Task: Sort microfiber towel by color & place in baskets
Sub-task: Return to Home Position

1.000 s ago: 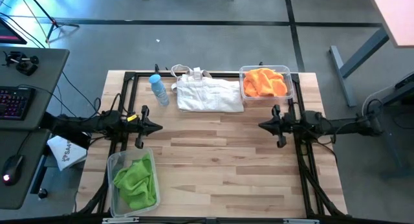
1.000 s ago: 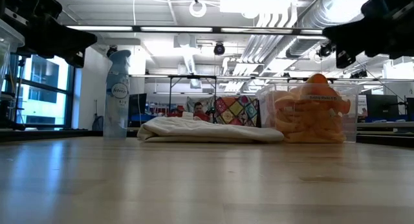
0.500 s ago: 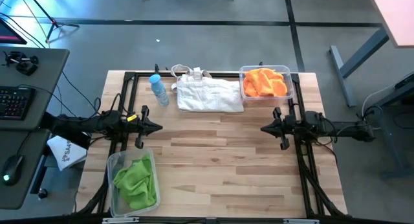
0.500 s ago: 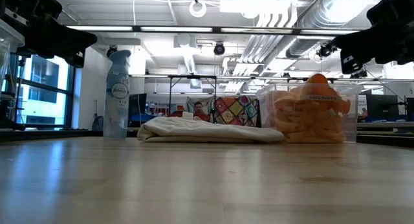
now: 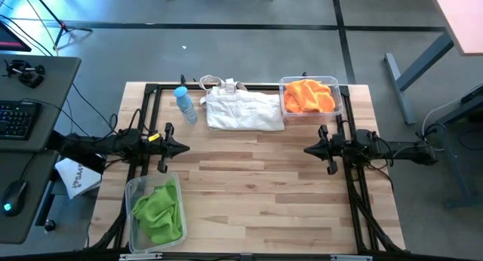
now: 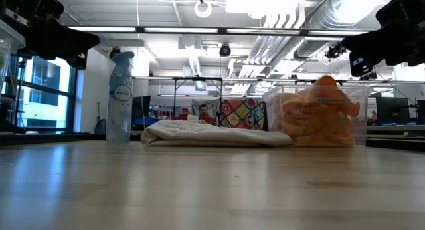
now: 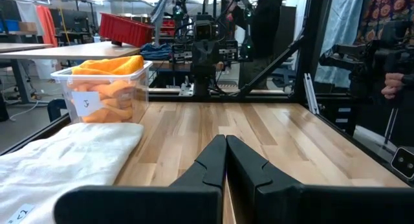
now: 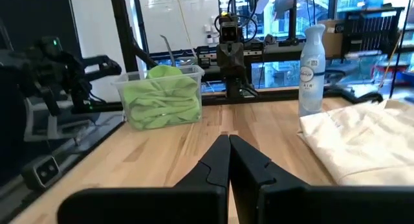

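Observation:
Orange towels point(image 5: 309, 96) fill the clear basket point(image 5: 338, 109) at the table's far right corner; it also shows in the low view point(image 6: 319, 117) and left wrist view point(image 7: 107, 94). Green towels point(image 5: 158, 208) lie in the clear basket point(image 5: 134, 187) at the near left, also in the right wrist view point(image 8: 165, 101). My left gripper point(image 5: 186, 148) hangs shut above the left side of the table, its fingertips point(image 7: 226, 143) together. My right gripper point(image 5: 306, 148) hangs shut above the right side, its fingertips point(image 8: 228, 142) together. Both are empty.
A white fabric bag point(image 5: 243, 110) with handles lies at the far middle of the table. A clear spray bottle with a blue cap point(image 5: 185, 104) stands left of it. A desk with a keyboard point(image 5: 16, 119) stands left of the table. A person point(image 7: 264, 23) stands beyond the table.
My right gripper has drawn back a little toward the table's right edge, still shut. Nothing else has moved.

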`<action>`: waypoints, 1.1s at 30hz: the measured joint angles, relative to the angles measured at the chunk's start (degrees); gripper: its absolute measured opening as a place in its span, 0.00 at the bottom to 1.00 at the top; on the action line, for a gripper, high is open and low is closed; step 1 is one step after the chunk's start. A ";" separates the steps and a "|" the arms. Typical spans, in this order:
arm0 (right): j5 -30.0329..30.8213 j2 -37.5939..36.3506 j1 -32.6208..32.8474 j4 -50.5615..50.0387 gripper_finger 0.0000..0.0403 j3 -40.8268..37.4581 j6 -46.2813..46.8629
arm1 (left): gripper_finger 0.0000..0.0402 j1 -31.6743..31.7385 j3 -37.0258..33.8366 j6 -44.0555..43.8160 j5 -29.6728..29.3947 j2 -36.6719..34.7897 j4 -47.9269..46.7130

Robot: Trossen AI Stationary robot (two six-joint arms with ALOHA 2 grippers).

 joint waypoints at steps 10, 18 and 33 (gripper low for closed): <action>0.50 0.01 0.00 -0.11 0.00 -0.02 1.55 | 0.00 0.00 0.00 0.00 0.00 0.00 0.00; 0.50 0.02 0.00 -0.11 0.00 -0.02 1.53 | 0.00 0.00 0.00 0.00 0.02 0.00 0.00; 0.50 0.02 0.00 -0.11 0.00 -0.02 1.40 | 0.00 0.00 0.00 0.00 0.04 0.00 0.00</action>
